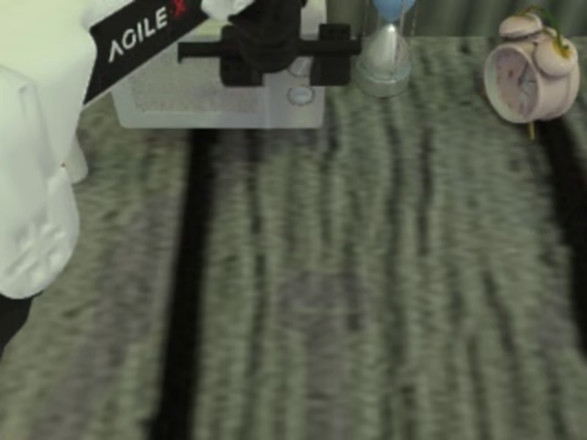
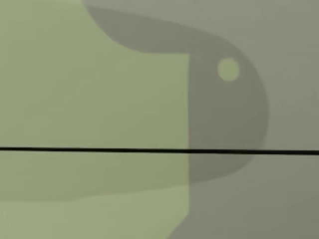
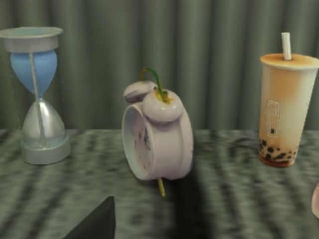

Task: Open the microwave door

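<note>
The microwave (image 1: 220, 101) sits at the table's (image 1: 367, 275) far edge, toward the left corner, its microwave door (image 1: 197, 96) facing the near edge. The left tool (image 1: 266, 46) hangs over the microwave's top front; whether it is released or clenched, I cannot tell. An hourglass (image 1: 387, 55) stands just beside the microwave, and an alarm clock (image 1: 530, 73) near the far right corner.

- Spreading across the whole top view — a grey-green streaked table (image 1: 367, 302), crossed by dark stripes.
- Hanging behind it — a pleated grey-green curtain (image 3: 209, 59).
</note>
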Robot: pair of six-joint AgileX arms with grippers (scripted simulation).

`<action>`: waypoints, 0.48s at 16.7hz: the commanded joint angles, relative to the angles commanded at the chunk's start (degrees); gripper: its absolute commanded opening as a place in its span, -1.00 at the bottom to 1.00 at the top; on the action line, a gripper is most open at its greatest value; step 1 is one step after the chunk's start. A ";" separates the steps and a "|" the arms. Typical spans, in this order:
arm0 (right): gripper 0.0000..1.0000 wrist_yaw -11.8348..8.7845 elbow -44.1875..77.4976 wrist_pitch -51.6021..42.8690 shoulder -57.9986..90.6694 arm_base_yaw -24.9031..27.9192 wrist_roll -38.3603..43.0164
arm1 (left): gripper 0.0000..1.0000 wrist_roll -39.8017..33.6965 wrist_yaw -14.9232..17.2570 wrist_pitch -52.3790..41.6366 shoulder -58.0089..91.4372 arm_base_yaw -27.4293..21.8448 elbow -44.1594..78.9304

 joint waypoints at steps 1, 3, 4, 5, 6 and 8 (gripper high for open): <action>1.00 0.00 0.00 0.00 0.00 0.00 0.00 | -1.00 0.00 0.00 0.00 0.00 0.00 0.00; 1.00 0.00 0.00 0.00 0.00 0.00 0.00 | -1.00 0.00 0.00 0.00 0.00 0.00 0.00; 1.00 0.00 0.00 0.00 0.00 0.00 0.00 | -1.00 -0.54 1.34 0.18 0.12 -1.79 -1.63; 1.00 0.00 0.00 0.00 0.00 0.00 0.00 | -1.00 -0.52 1.27 0.30 -0.07 -1.83 -1.84; 1.00 0.00 0.00 0.00 0.00 0.00 0.00 | -1.00 -0.53 1.02 0.70 -0.77 -1.82 -2.65; 1.00 0.00 0.00 0.00 0.00 0.00 0.00 | -1.00 -0.71 0.28 1.99 -3.13 -1.64 -6.03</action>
